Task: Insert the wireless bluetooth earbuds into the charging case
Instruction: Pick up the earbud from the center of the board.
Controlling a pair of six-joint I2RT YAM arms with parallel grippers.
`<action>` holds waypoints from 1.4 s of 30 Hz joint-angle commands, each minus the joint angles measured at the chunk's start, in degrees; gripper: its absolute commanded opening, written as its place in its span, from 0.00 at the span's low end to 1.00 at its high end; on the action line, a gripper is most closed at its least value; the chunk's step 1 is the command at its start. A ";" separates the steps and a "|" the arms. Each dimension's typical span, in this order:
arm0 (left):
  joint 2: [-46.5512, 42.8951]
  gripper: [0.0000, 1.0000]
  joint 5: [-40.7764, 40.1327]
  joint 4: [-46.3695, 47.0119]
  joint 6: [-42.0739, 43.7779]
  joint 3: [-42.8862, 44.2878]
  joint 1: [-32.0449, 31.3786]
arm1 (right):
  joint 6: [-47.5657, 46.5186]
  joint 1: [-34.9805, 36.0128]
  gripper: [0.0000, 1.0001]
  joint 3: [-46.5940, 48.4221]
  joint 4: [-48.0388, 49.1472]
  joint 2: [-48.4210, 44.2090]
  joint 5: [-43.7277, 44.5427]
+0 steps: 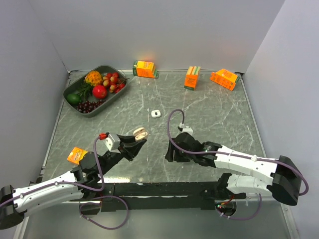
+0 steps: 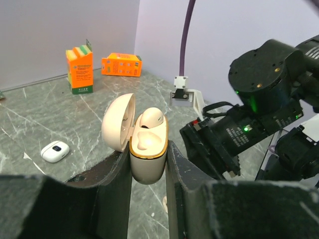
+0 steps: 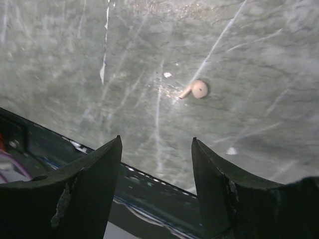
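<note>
1. Near zone, left: an orange carton point(image 1: 77, 155) lies on the marbled grey counter point(image 1: 219, 114), just beside the left arm.
2. The left pincer point(image 1: 137, 141) point(image 2: 148, 152) is clamped on the charging case point(image 1: 141, 133) point(image 2: 148, 162). Its two dark fingers point(image 2: 117, 184) press the case's opposite sides and hold it upright above the counter.
3. Charging case condition: pale beige body with a gold rim. The lid point(image 2: 117, 124) is hinged back and stands open. A seated earbud point(image 2: 151, 118) sits in the well on the far side. Whether the near well is filled cannot be told.
4. The right pincer point(image 1: 172, 149) point(image 3: 156, 149) points down at the counter, just right of the case. Its jaws stand apart with nothing between them.
5. A loose earbud point(image 3: 198, 89), beige and round-headed with a short stub, lies on the counter beyond the right pincer's fingertips, untouched. It is fully visible only in the right wrist view.
6. Mid zone: a small white rounded item point(image 1: 156, 113) point(image 2: 55, 151) with a dark spot lies alone on the counter, well apart from both pincers.
7. Far zone, left: a grey tray point(image 1: 73, 87) holds mixed fruit.
8. Far edge: three more orange cartons: one lying point(image 1: 144, 68), one upright point(image 1: 192, 77) point(image 2: 79, 69), one lying at the right point(image 1: 224, 78) point(image 2: 121, 65).
</note>
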 commanded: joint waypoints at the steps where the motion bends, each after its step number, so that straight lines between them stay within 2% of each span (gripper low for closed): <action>1: -1.62 0.01 -0.93 0.38 -1.64 -0.34 -0.17 | 12.28 -1.41 0.65 -2.44 6.24 2.88 -0.41; 6: -3.81 0.01 -1.37 -1.90 -1.90 -0.60 -0.25 | 13.70 -3.70 0.60 -1.22 6.16 7.44 1.00; 15: -5.66 0.01 -1.72 -2.35 -2.08 -1.13 -0.25 | 8.34 -6.07 0.60 3.35 5.28 15.00 1.35; 29: -5.22 0.01 -1.11 -2.08 -1.82 -0.95 -0.34 | 6.14 -7.48 0.56 4.85 4.93 20.37 1.79; 42: -4.78 0.01 -0.67 -1.47 -2.17 -1.13 -0.43 | 7.10 -7.48 0.52 3.53 5.80 21.08 0.38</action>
